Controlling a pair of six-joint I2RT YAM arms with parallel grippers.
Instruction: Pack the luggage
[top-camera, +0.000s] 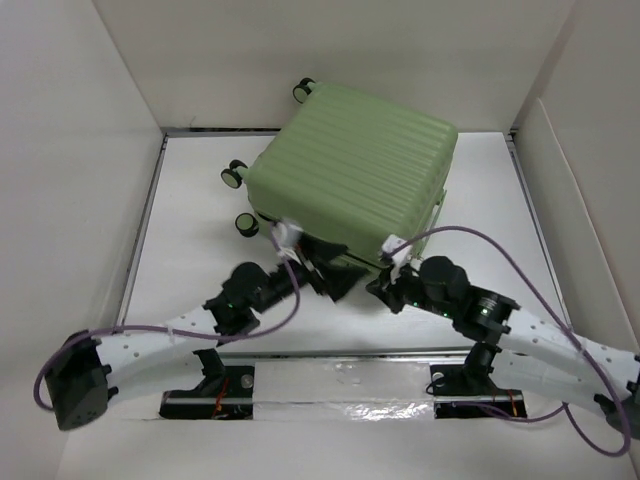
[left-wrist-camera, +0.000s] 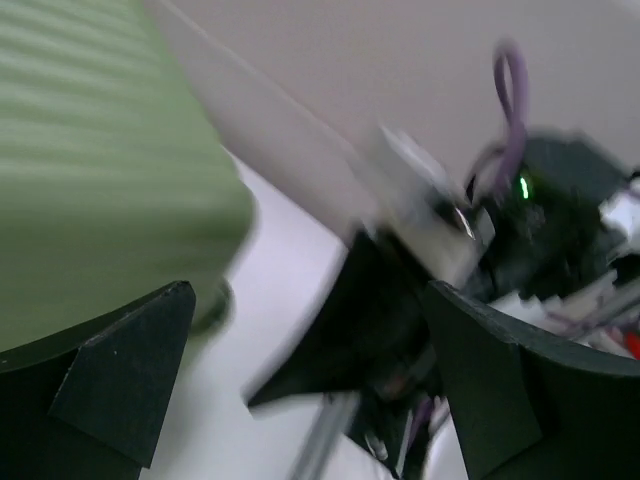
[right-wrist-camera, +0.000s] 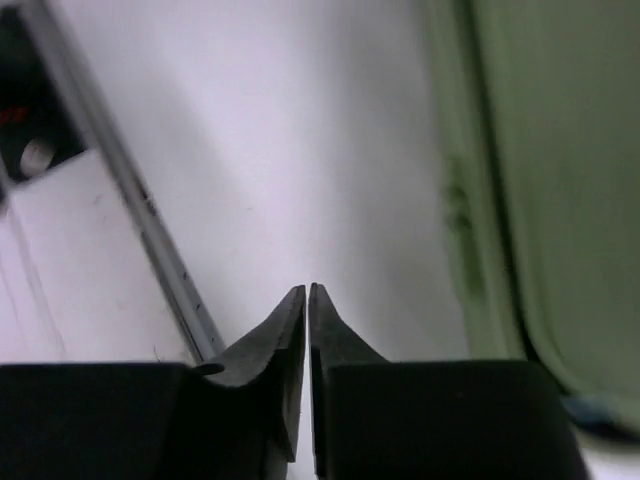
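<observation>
The luggage (top-camera: 355, 165) is a large light green ribbed suitcase lying closed on the white table, with black wheels (top-camera: 233, 175) on its left side. In the left wrist view the luggage (left-wrist-camera: 100, 150) fills the left, blurred. My left gripper (top-camera: 335, 268) is at the suitcase's near edge, open, with nothing between its fingers (left-wrist-camera: 130, 370). My right gripper (top-camera: 380, 290) is just off the near right corner of the case. Its fingers (right-wrist-camera: 285, 330) are pressed together over bare table, with nothing between them. The green shell (right-wrist-camera: 560, 200) runs along the right of that view.
White walls (top-camera: 80, 150) enclose the table on the left, back and right. A metal strip (top-camera: 330, 352) runs along the near edge by the arm bases. The right arm's wrist (left-wrist-camera: 540, 220) and purple cable sit close in front of my left gripper.
</observation>
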